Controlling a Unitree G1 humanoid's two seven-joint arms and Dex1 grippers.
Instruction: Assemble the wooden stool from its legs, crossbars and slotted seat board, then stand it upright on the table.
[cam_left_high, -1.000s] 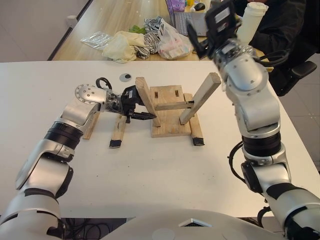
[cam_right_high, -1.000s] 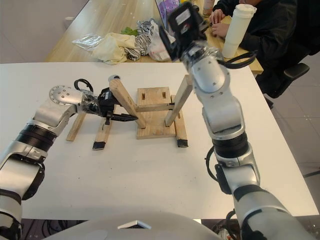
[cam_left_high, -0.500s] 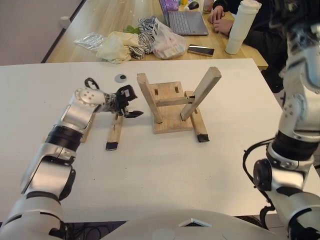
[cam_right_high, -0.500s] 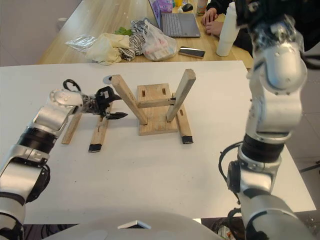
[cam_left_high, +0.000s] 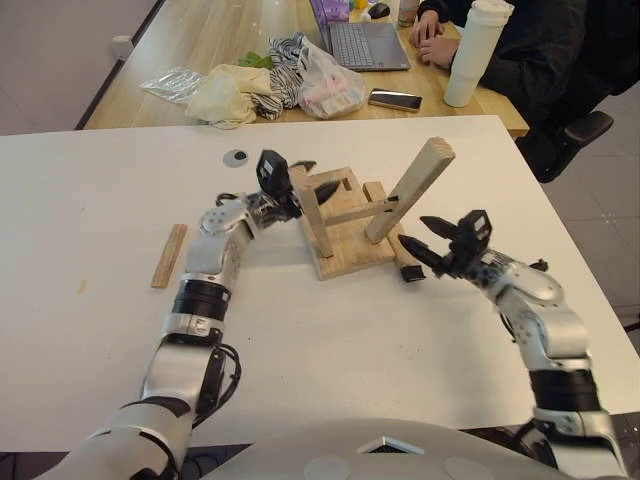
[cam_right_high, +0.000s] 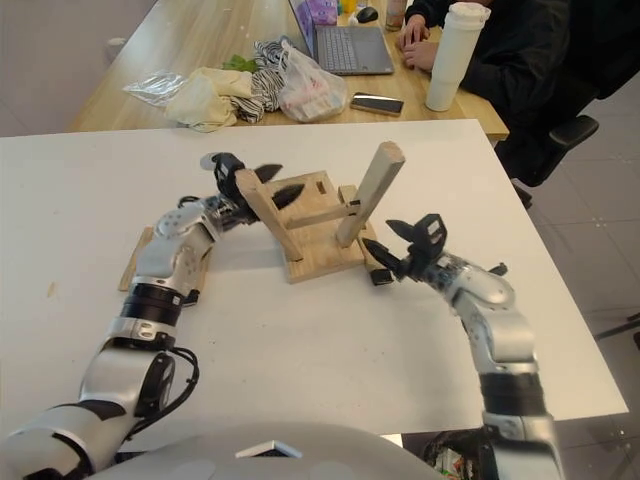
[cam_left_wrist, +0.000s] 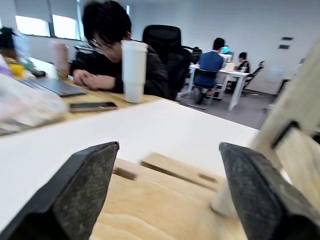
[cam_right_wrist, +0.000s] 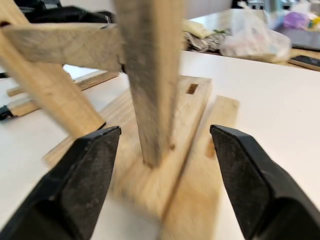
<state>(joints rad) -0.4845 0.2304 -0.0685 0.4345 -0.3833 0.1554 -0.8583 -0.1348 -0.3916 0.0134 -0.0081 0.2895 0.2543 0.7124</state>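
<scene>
Centre of the table (cam_left_high: 300, 340) in front of you, the seat board (cam_left_high: 355, 256) lies flat with two legs standing on it. The left leg (cam_left_high: 312, 222) tilts toward your left and the right leg (cam_left_high: 412, 188) toward your right. A crossbar (cam_left_high: 350, 211) spans between them, above the board. A third leg (cam_left_high: 400, 252) lies flat along the board's right edge. Your left gripper (cam_left_high: 318, 177) sits at the left leg's top end. Your right gripper (cam_left_high: 411, 228) hovers right of the board, just beside the right leg's foot and above the lying leg. A loose slat (cam_left_high: 168, 255) lies well left of the board, and a small disc (cam_left_high: 235, 157) lies behind and left of it. On a second table (cam_left_high: 200, 40) beyond stand bags (cam_left_high: 270, 85), a laptop (cam_left_high: 365, 45), a phone (cam_left_high: 394, 99) and a tumbler (cam_left_high: 465, 50).
</scene>
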